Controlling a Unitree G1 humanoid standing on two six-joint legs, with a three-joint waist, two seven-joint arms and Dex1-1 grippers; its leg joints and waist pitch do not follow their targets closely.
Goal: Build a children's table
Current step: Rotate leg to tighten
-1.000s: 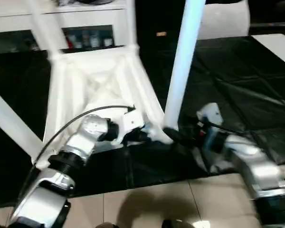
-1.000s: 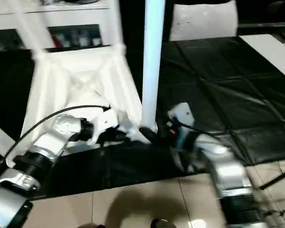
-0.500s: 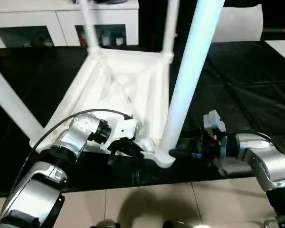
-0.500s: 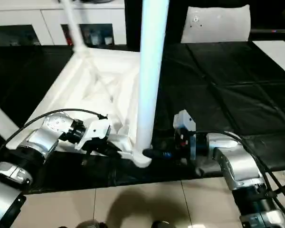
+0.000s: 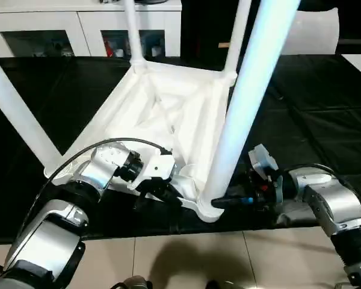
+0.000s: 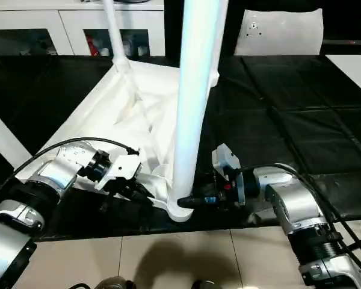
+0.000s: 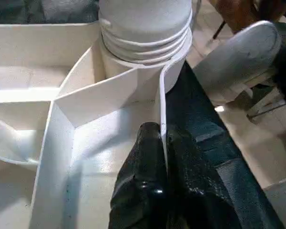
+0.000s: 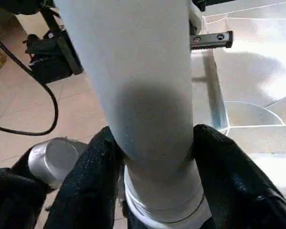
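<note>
The white children's table lies upside down on the black mat, its ribbed top (image 5: 162, 114) facing up. Its legs stand up from the corner sockets, the near leg (image 5: 246, 102) rising tall in front of me. My left gripper (image 5: 168, 194) is shut on the thin rim wall (image 7: 161, 95) beside the near corner socket, one finger (image 7: 145, 157) on each side of it. From the right, my right gripper (image 5: 219, 201) grips the near leg's base (image 8: 148, 95) just above the socket. Its fingers (image 8: 93, 181) press on both sides of the leg.
White cabinets with glass doors (image 5: 48, 30) line the back. A flat white panel (image 6: 283, 30) leans at the back right. The black mat (image 5: 325, 120) spreads to the right, and tiled floor (image 5: 186, 259) lies close to me. A black stand with a cable (image 8: 47, 52) stands on the tiles.
My right gripper's fingers have closed in on the near leg's base. The left gripper has kept its hold on the rim. The camera has shifted, so the whole scene sits differently.
</note>
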